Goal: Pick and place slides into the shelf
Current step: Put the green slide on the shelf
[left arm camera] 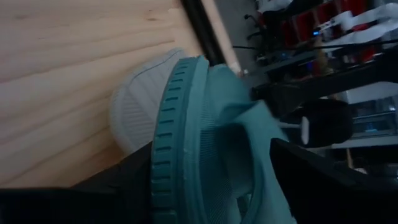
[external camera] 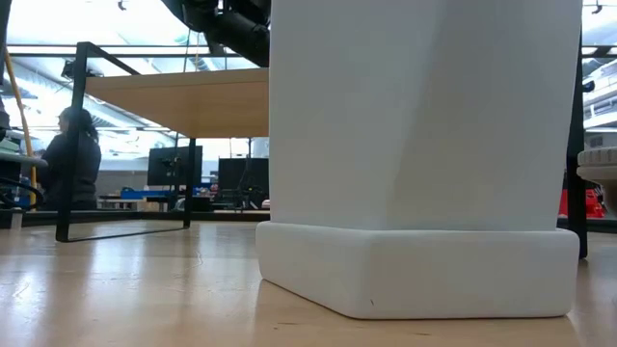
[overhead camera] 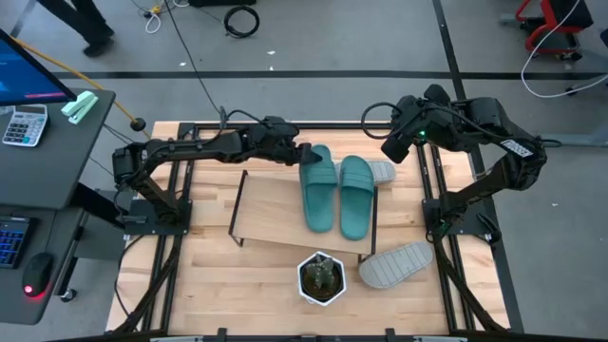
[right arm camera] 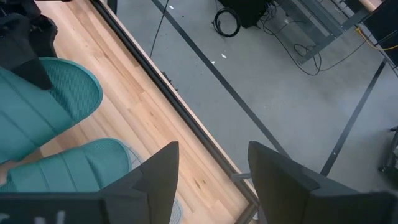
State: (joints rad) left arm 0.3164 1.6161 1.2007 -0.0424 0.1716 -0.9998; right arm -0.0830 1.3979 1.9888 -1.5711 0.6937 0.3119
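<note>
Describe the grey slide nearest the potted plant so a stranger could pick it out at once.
Start at the low wooden shelf on the table. Beside its corner stands a white potted plant; next to that lies the light grey slide, alone on the tabletop. The teal slides lie on the shelf.

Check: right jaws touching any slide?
Apart. High view shows the right gripper just inside the table's far edge, clear of the teal slides; its wrist view shows open jaws over the tabletop and its black edge rail.

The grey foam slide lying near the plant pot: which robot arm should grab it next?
Probably the right. The light grey foam slide lies on the right side, and the right gripper is empty, while the left gripper straddles a teal slide.
</note>
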